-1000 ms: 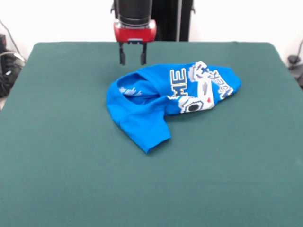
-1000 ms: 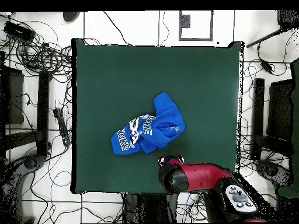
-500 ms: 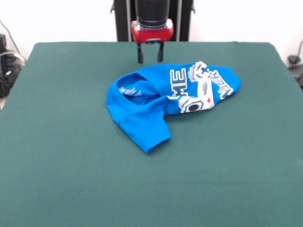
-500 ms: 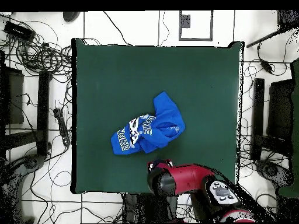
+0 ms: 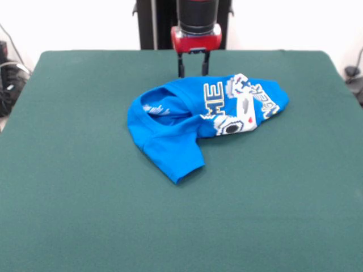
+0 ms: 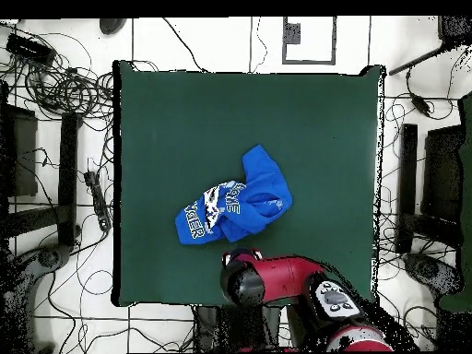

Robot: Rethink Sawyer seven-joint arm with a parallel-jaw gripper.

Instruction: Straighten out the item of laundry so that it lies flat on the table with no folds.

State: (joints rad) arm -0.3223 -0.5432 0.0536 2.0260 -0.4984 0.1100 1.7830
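Here the blue T-shirt [image 5: 201,122] lies bunched near the middle of the green tabletop [image 5: 85,215], a little toward the far side in the front view, and it is far from flat. Its right part shows the white print and block letters, crumpled and folded over on itself, while the left part is plain blue cloth with the neck opening turned up and a sleeve or corner pointing toward the near edge. In the overhead view the shirt [image 6: 238,207] sits roughly central on the tabletop [image 6: 313,120], with the printed end toward the left and the plain blue end reaching up and to the right. The pincer [image 5: 193,66] hangs from the red and black arm [image 5: 197,28] just beyond the shirt's far edge, above its middle, pointing straight down. Its two dark fingers [image 5: 181,66] stand apart with a clear gap between them, and nothing is held in that gap. Whether the tips touch the cloth cannot be told. From overhead the arm [image 6: 277,281] covers the pincer, just below the shirt.
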